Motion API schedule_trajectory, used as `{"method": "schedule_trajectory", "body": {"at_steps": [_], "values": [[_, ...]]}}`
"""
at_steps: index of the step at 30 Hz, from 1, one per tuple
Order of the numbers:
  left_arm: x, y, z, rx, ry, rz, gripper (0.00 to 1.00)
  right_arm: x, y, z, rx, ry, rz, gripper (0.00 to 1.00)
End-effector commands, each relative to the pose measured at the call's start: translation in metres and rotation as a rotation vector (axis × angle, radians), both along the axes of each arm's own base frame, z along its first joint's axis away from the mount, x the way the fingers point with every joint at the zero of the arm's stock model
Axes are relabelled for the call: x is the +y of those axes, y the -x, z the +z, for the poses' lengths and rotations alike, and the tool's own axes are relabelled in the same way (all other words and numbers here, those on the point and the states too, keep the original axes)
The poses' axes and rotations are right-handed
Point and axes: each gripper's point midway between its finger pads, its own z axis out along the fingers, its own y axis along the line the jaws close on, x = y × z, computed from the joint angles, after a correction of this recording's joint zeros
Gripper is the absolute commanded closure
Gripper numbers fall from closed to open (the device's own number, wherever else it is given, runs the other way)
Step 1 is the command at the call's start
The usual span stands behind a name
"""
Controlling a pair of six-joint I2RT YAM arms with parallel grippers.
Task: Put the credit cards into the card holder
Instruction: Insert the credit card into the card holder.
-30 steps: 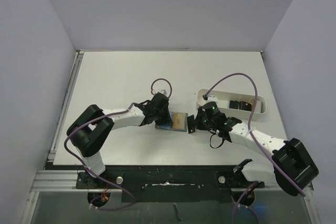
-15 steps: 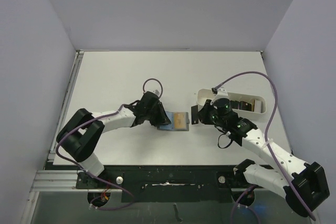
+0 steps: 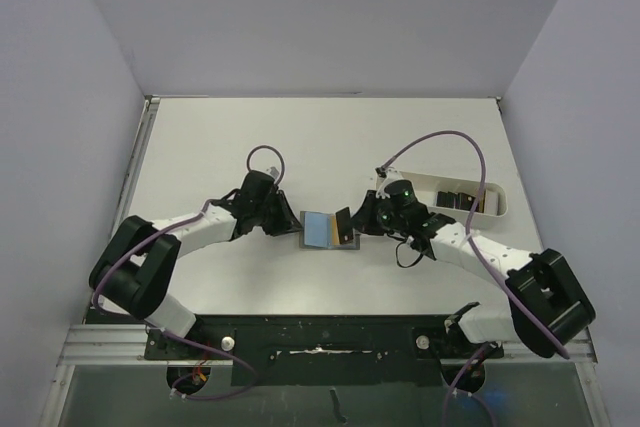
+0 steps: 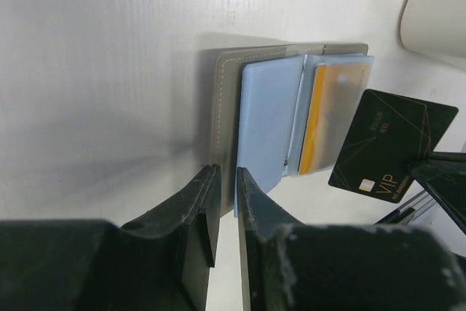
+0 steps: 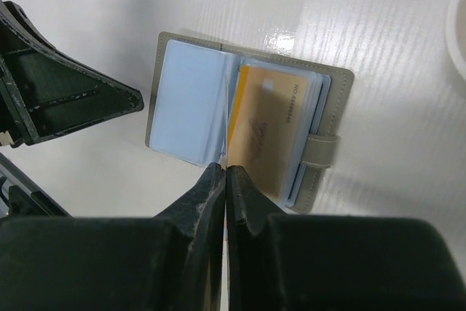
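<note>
Right gripper (image 5: 226, 177): fingers pressed together, pinching a thin black rectangular card with gold line print and "VIP" lettering (image 4: 393, 147) by one edge. Right wrist view sees that card edge-on only, as a thin line between the fingers.

Left gripper (image 4: 226, 180): fingers a narrow slit apart, tabletop visible through the gap. Tips sit at the left edge of the small flat grey-olive folding card holder (image 3: 322, 230). One corner of a light blue inner leaf reaches the slit; can't tell if it touches.

Edges / room:
- Card holder lies open and flat on the white table (image 3: 330, 137), about mid-width, nearer the arm bases than the far wall. It is well apart from every table edge.
- Bare tabletop shows on its far and near sides. The left side is taken by the left gripper, the right side by the right gripper.
- White oblong plastic tray (image 3: 500, 192) sits to the right and slightly far, well apart from the holder, with more small dark cards (image 3: 457, 198) lying in it.
- Plain grey walls (image 3: 330, 17) close the table on left, far and right.

Card vs holder:
- Held card is tilted, raised over the holder's right edge. Its left corner is just beside an orange card (image 5: 266, 132) already in a clear sleeve on the right half.
- Right fingertips point down at the centre fold, between the blue left leaf and the orange card.
- Grey snap strap (image 5: 320, 152) sticks out flat on the holder's right edge.
</note>
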Motion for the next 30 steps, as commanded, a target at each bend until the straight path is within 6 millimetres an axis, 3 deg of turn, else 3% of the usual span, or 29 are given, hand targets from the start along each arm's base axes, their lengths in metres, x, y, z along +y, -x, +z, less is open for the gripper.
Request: {"method": "schedule_trajectory", "body": {"at_steps": [1,13,19,30], "values": [[-0.007,-0.002,0.0,-0.028,0.02,-0.057,0.87,0.029,-0.022,0.031,-0.076,-0.116,0.045,1.0],[0.003,0.013,-0.033,0.064,-0.033,-0.053,0.89,0.037,-0.02,-0.005,0.024,-0.149,0.053,1.0],[0.007,0.017,-0.038,0.074,-0.048,-0.044,0.92,0.035,-0.019,-0.02,0.068,-0.135,0.04,1.0],[0.011,0.02,-0.042,0.081,-0.082,-0.037,0.92,0.015,-0.021,-0.034,0.122,-0.087,-0.053,1.0]]}}
